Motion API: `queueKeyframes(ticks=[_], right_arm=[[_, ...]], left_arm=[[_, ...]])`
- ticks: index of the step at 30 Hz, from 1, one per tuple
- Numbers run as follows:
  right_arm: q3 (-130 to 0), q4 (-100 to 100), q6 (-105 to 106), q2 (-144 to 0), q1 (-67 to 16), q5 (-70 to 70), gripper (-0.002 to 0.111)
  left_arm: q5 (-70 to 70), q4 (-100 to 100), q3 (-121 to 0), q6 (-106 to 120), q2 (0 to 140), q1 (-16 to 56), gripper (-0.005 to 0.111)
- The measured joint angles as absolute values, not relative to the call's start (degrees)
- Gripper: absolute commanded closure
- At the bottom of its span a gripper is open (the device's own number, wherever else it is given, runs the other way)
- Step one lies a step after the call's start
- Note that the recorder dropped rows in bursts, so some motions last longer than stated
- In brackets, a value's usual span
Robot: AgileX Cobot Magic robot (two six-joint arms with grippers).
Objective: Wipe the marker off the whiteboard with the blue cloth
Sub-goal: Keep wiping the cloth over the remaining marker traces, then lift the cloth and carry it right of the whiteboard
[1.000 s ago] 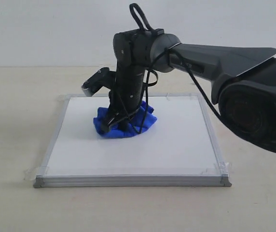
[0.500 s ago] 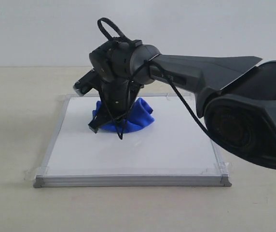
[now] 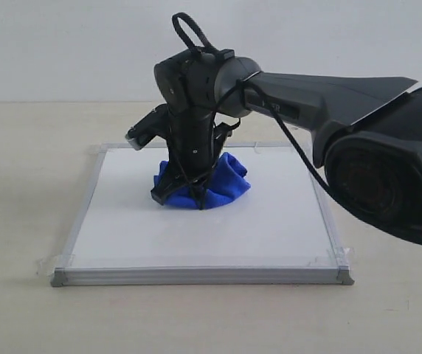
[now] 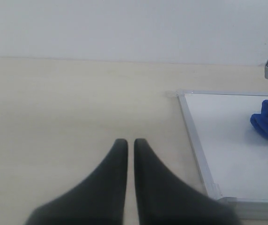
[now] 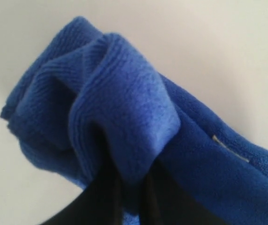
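The square whiteboard [image 3: 218, 228] with its silver-grey frame lies flat on the beige table. The bunched blue cloth [image 3: 222, 181] rests on the board's far middle part. My right gripper [image 3: 189, 193] points down onto the board and is shut on the blue cloth [image 5: 124, 122], a fold of it pinched between the dark fingers. No red marker line shows on the bare white surface; the cloth and arm hide part of it. My left gripper [image 4: 130, 143] hovers over the table beside the board's frame [image 4: 195, 140], jaws nearly together and holding nothing.
The right arm's large dark body [image 3: 388, 169] fills the right side of the exterior view, above the board's right edge. Clear tape [image 3: 52, 262] marks the board's near corners. A pale wall stands behind the table.
My right gripper has swept the blue cloth a short way over the board: to the left half a second ago, now back toward the right. The left gripper is not shown earlier.
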State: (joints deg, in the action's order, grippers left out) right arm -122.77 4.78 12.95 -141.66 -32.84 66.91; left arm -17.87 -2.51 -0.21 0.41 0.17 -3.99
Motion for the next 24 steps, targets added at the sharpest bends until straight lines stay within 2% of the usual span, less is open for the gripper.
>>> queueKeyframes(ticks=[6,12,19,24], right_arm=[[-117.5,-1.7,15.9,-138.8,-33.2,66.7,0.108],[-114.0,5.8,8.3,-136.8,-32.4,67.8,0.108],[-112.9,9.9,3.7,-134.1,-25.0,69.4,0.108],[-112.9,10.2,0.3,-127.1,-19.9,69.4,0.108]], left_arm=[[-17.9,-2.5,-0.2,0.4,0.2,-4.0,0.102],[-17.9,-2.5,-0.2,0.4,0.2,-4.0,0.102],[-17.9,-2.5,-0.2,0.4,0.2,-4.0,0.102],[-17.9,-2.5,-0.2,0.4,0.2,-4.0,0.102]])
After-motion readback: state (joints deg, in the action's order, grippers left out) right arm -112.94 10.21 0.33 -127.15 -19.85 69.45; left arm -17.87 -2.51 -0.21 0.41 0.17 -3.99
